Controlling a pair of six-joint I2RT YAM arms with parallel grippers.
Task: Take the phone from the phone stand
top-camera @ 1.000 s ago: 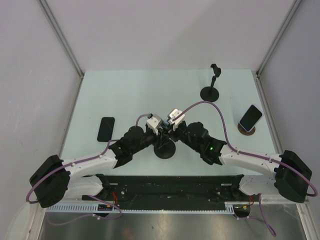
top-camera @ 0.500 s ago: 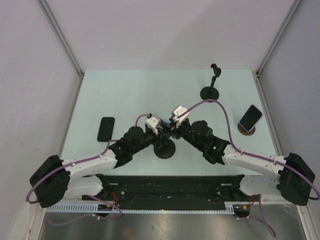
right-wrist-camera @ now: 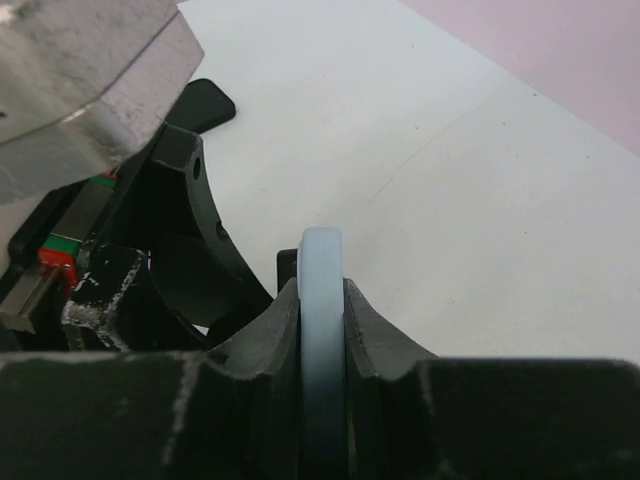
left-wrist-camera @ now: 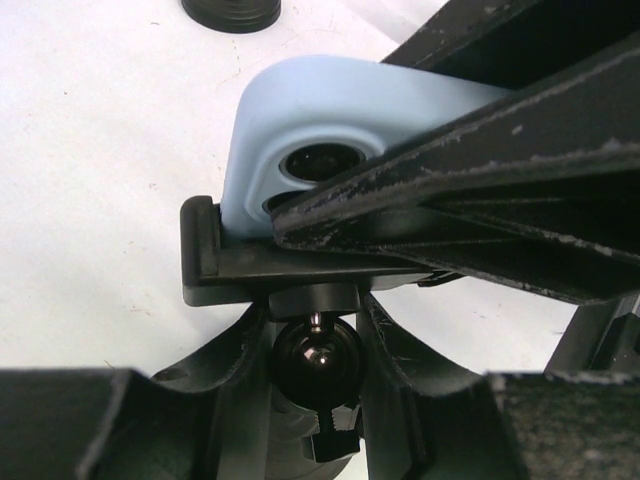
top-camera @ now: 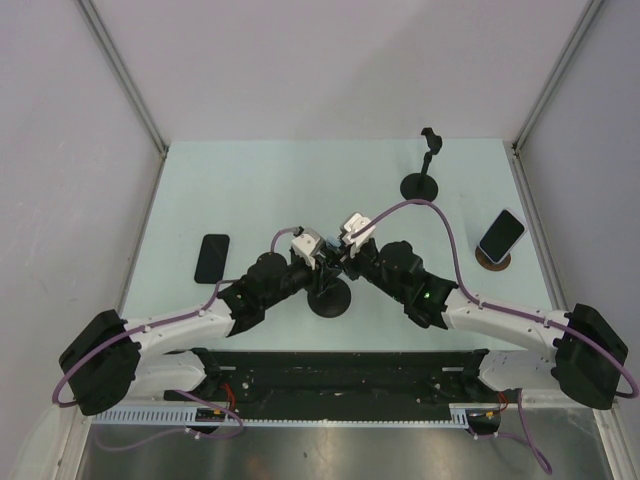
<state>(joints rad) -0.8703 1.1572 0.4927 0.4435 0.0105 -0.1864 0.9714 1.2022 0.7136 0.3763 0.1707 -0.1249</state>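
Observation:
A light blue phone sits in the clamp of a black phone stand at the table's middle; the stand's round base shows from above. My left gripper is shut around the stand's ball joint just under the clamp. My right gripper is shut on the phone's thin edge, one finger on each face. From above, both grippers meet over the stand and hide most of the phone.
A black phone lies flat at the left. A second, empty black stand is at the back. Another phone leans on a round brown base at the right. White walls enclose the table.
The right arm's wrist and elbow have shifted slightly; both grippers stay closed at the stand and the phone remains in the clamp.

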